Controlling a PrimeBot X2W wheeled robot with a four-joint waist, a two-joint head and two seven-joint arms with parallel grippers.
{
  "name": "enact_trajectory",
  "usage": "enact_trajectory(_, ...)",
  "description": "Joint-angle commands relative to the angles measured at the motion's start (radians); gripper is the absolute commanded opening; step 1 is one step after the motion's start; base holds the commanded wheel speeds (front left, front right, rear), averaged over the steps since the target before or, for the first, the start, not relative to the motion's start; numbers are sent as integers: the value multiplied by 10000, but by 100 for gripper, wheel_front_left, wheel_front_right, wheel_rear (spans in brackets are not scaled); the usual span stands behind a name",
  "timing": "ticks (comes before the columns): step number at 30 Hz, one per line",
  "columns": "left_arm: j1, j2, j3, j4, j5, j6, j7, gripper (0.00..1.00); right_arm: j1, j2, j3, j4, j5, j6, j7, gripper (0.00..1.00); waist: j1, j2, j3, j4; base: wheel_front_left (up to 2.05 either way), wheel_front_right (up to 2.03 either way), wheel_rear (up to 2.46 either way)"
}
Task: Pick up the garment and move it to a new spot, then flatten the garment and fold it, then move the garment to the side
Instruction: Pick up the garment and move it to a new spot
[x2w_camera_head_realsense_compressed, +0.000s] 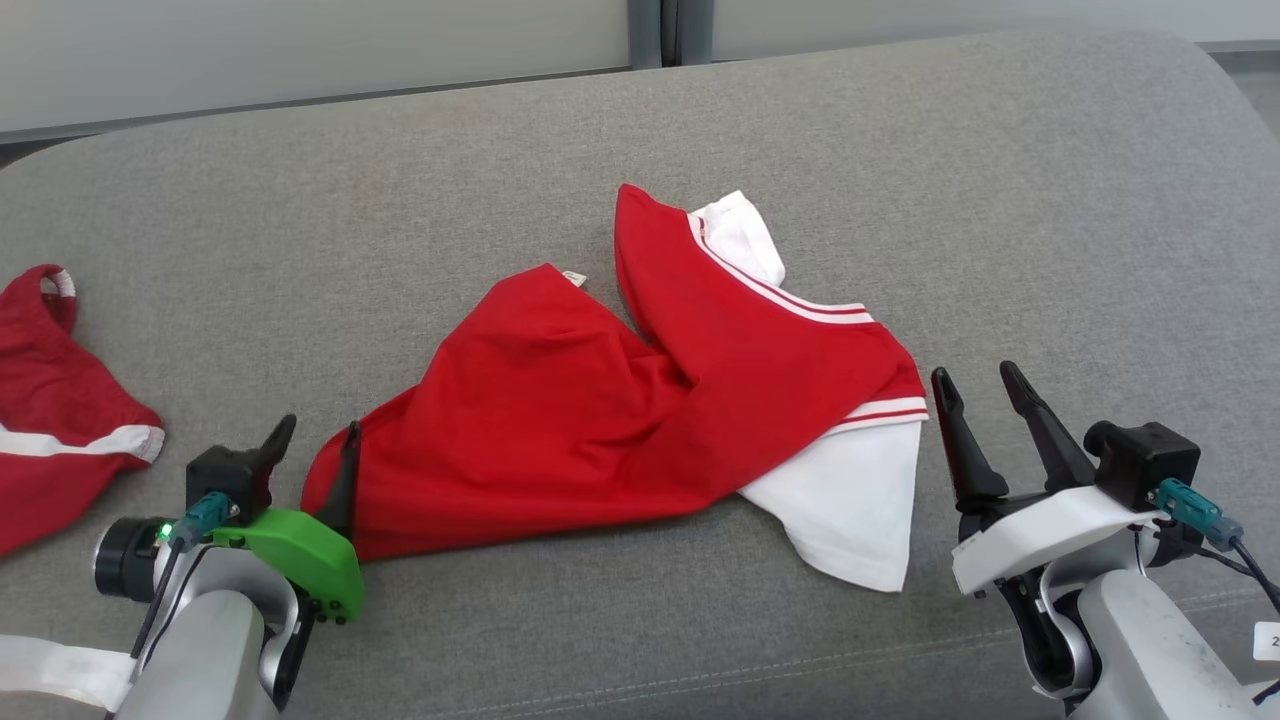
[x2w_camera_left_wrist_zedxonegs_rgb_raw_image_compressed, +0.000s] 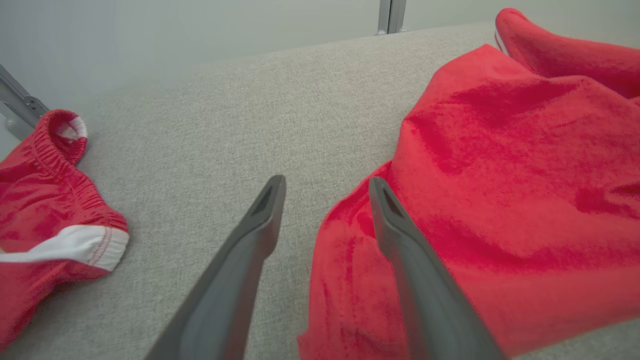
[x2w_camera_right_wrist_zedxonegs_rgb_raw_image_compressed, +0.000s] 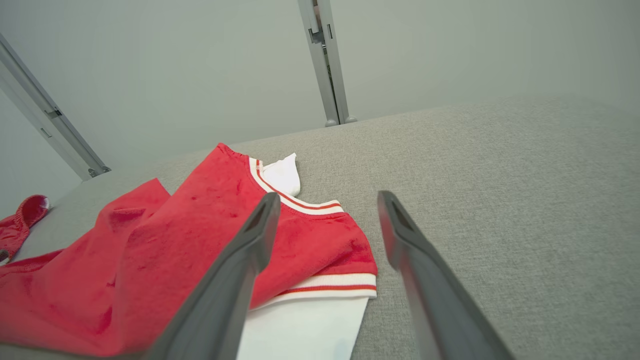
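Lying crumpled at the middle of the grey cushion (x2w_camera_head_realsense_compressed: 1000, 180), the red garment (x2w_camera_head_realsense_compressed: 560, 420) spans most of the space between my two grippers. Its near white sleeve (x2w_camera_head_realsense_compressed: 850, 500) is spread flat toward my right side, and the far white sleeve (x2w_camera_head_realsense_compressed: 740, 235) is bunched behind the striped collar.

Left: my left gripper (x2w_camera_head_realsense_compressed: 318, 430) sits at the garment's lower left corner with its jaws apart. In the left wrist view one finger (x2w_camera_left_wrist_zedxonegs_rgb_raw_image_compressed: 400, 240) lies over the red hem and the other finger (x2w_camera_left_wrist_zedxonegs_rgb_raw_image_compressed: 250, 235) lies over bare cushion; nothing is pinched.

Right: my right gripper (x2w_camera_head_realsense_compressed: 975, 372) has its jaws wide apart and empty, just beside the near sleeve's striped cuff and not touching it.

Far left: a second red piece with white trim (x2w_camera_head_realsense_compressed: 60, 400) lies well apart from the garment.
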Motion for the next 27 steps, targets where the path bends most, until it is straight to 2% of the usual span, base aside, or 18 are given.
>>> enact_trajectory(1,-97,89,98,-352,131,146,-79,100,126,-33,-38,0,-26,1,-47,100,0,0,-2,133,0,0,0)
enact_trajectory(7,-129,52,98,-1503,498,251,-63,100,56,-52,14,35,14,1,-47,100,0,0,92,264,0,0,0)
enact_trajectory(12,-441,-97,-221,-1596,632,130,-64,100,-73,-64,110,47,59,1,-47,100,0,0,232,167,0,0,0)
enact_trajectory(22,-1681,-432,-1395,-374,411,-105,230,100,-375,-98,115,134,89,1,-47,100,0,0,660,-432,0,0,0)
enact_trajectory(27,-2362,-532,-2421,388,-67,-118,586,100,-472,-44,127,155,85,1,-45,100,0,0,897,-713,0,0,0)
